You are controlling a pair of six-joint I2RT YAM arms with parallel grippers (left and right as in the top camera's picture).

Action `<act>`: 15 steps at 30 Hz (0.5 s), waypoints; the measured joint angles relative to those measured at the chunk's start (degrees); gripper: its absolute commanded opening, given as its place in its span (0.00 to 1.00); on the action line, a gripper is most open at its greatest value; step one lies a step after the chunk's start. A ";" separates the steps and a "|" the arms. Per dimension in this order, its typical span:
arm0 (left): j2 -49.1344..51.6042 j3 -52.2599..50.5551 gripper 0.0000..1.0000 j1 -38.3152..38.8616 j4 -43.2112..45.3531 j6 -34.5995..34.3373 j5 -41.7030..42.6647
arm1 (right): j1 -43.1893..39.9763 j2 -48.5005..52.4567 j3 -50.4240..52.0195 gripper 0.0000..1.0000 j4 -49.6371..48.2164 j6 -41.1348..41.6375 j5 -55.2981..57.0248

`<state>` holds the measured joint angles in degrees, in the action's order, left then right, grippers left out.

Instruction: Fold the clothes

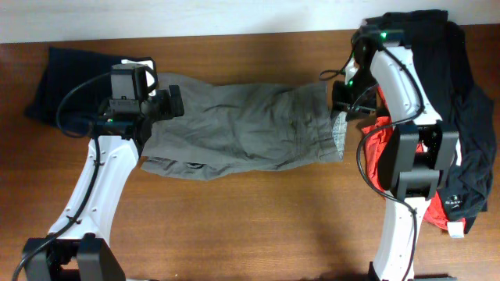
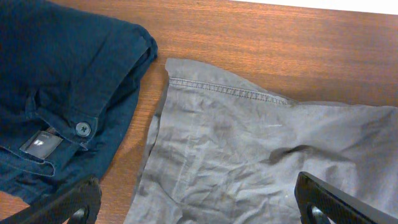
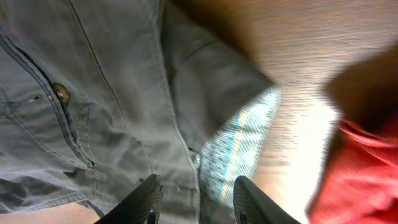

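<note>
The clothes, grey-olive shorts [image 1: 242, 125], lie spread out flat across the middle of the table. My left gripper [image 1: 170, 103] hovers open over their left hem. In the left wrist view its wide-apart fingers [image 2: 336, 200] straddle wrinkled grey cloth [image 2: 261, 155] without touching it. At the waistband end, my right gripper [image 1: 344, 100] is open. The right wrist view shows the right gripper [image 3: 196, 202] just above the buttoned waistband [image 3: 93, 93] and the pale striped lining [image 3: 242, 143], with the cloth lying loose between its jaws.
A dark navy denim garment [image 1: 62, 86] lies at the far left, just apart from the shorts' hem [image 2: 56, 81]. A red T-shirt [image 1: 379, 148] and a black T-shirt [image 1: 461, 117] are piled at the right edge under the right arm. Bare wooden table [image 1: 258, 218] shows in front.
</note>
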<state>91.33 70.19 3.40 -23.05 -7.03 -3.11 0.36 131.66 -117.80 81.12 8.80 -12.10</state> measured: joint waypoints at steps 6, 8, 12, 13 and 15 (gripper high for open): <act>0.07 0.00 0.99 0.00 -1.18 1.64 -0.02 | 0.48 0.04 5.64 0.43 -5.35 -0.81 -2.69; 0.15 0.00 0.99 0.00 -1.86 2.49 -0.02 | 0.39 0.07 6.08 0.43 -5.51 -0.92 -2.84; 1.46 0.00 0.98 0.00 -2.49 3.87 -0.02 | -0.11 0.07 6.12 0.42 -5.53 -1.25 -2.84; 2.23 0.00 0.98 0.00 -2.49 4.09 -0.02 | -0.28 0.07 6.12 0.41 -5.53 -1.46 -2.91; 5.01 0.00 0.94 0.00 -2.51 4.48 -0.02 | -0.79 0.07 6.12 0.41 -5.46 -1.90 -3.04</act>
<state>96.33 70.19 3.40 -25.56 -2.55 -3.14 -0.43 131.72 -111.68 75.66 6.90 -15.14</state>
